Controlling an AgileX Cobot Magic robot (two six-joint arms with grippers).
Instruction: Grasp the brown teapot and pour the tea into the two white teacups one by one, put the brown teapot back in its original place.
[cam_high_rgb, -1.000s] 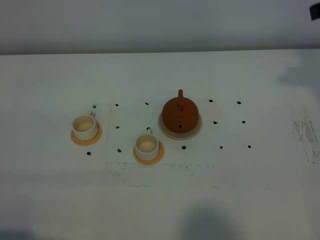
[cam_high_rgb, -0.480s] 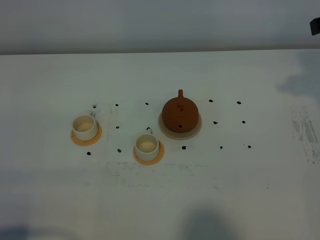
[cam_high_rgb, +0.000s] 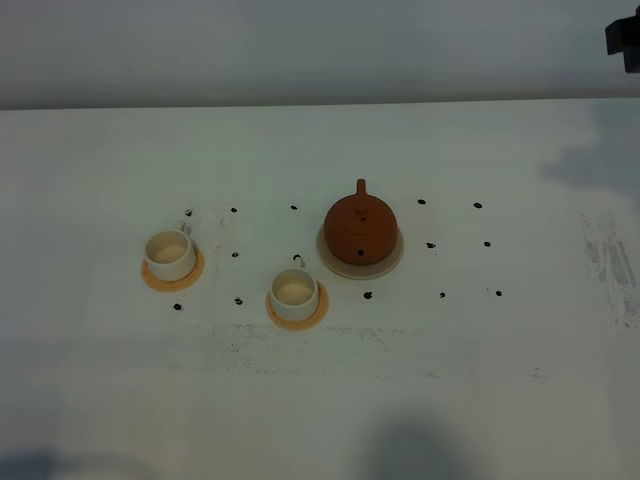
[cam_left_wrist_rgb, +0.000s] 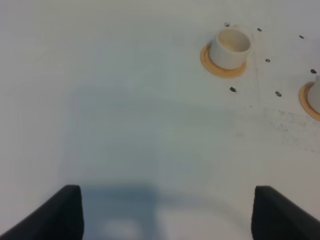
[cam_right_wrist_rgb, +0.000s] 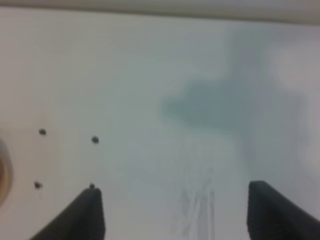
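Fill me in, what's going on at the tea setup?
Nothing is being handled yet. The brown teapot sits on its cream saucer, untouched. The two white teacups stand on orange coasters to its left in the overhead view. The left tool and right tool are both open over the table, holding nothing.

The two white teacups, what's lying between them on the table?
No object. In the exterior high view, the stretch between the left teacup and the middle teacup is bare table, marked only by small black dots.
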